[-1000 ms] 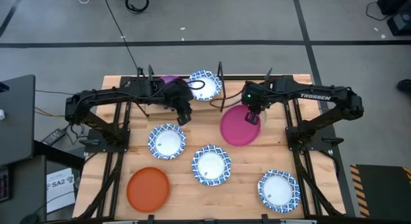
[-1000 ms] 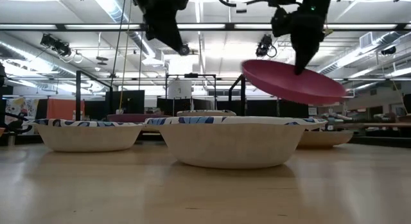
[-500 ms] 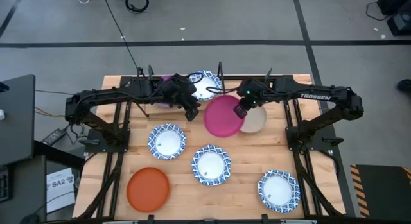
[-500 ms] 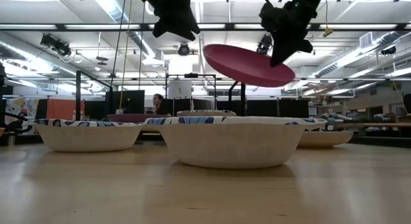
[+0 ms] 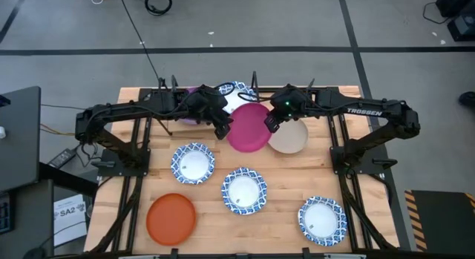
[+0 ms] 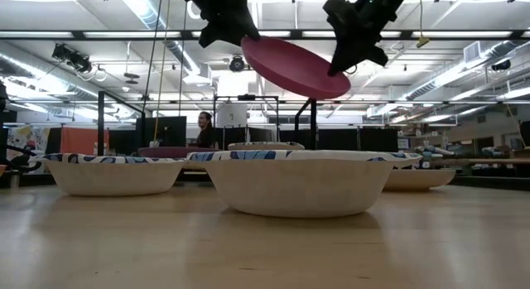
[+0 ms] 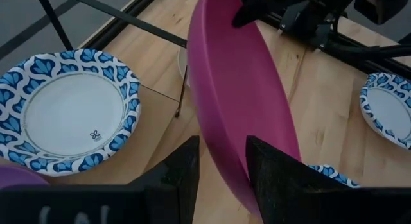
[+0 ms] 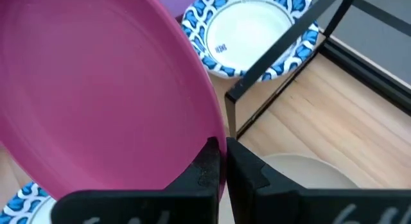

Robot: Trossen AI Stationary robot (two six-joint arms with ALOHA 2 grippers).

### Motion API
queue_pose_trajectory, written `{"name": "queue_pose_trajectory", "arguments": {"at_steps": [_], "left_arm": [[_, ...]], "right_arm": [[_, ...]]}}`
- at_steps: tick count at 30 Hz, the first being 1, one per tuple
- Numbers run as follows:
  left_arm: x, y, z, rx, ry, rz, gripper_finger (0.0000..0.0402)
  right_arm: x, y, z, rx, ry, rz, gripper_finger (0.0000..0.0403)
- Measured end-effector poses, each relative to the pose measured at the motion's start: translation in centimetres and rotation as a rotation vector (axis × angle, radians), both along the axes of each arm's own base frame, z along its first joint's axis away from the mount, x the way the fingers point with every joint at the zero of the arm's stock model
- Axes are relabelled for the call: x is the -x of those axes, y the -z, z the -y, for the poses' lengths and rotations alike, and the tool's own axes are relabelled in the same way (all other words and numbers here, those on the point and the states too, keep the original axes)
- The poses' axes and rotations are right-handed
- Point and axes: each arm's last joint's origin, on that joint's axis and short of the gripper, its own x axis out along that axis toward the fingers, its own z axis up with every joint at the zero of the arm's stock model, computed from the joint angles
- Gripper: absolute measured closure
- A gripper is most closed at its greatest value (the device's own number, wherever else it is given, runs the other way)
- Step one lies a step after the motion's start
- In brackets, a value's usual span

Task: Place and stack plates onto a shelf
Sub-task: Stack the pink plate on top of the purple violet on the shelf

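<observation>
The magenta plate [image 5: 249, 127] hangs in the air between both arms, near the shelf [image 5: 254, 79], whose black frame stands at the table's far edge. In the low view the magenta plate [image 6: 294, 67] tilts with its left edge higher. My right gripper [image 5: 272, 122] is shut on its right rim. My left gripper [image 5: 223, 128] is open, with the plate's left rim [image 7: 221, 161] between its fingers. A blue-and-white plate [image 5: 236, 97] and a purple plate [image 5: 194, 92] lie on the shelf. My right gripper pinches the magenta plate's right rim [image 8: 215, 144] between its two fingers, slanting down from the table's right side. The plate is lifted clear and tilted, its held edge the lower one. My left gripper: the rim runs between its open fingers [image 7: 270, 166]; whether they touch it, I cannot tell.
A beige plate [image 5: 292, 137] lies on the table just under my right gripper. Blue-and-white plates [image 5: 193, 162], [image 5: 243, 190], [image 5: 322, 220] and an orange plate [image 5: 171, 218] sit on the nearer half of the table. Upright black posts [image 8: 270, 63] frame the shelf.
My right gripper has carried the magenta plate up and toward the table's left, to the left gripper, uncovering the beige plate beneath. The plate has tipped, its left edge now higher. My left gripper has shifted slightly right, and the plate's rim now sits between its fingers.
</observation>
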Motion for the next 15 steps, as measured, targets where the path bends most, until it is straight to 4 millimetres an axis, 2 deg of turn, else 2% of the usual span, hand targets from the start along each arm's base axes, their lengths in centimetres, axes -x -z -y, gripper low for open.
{"name": "queue_pose_trajectory", "arguments": {"at_steps": [8, 15], "left_arm": [[0.00, 0.00, 0.00, 0.000, -0.001, 0.000, 0.0274], [0.05, 0.04, -0.09, 0.000, -0.019, -0.004, 0.0313]], "right_arm": [[-0.16, -0.15, 0.05, 0.009, -0.001, 0.021, 0.0386], [-0.18, -0.21, 0.05, 0.010, 0.000, 0.029, 0.0382]]}}
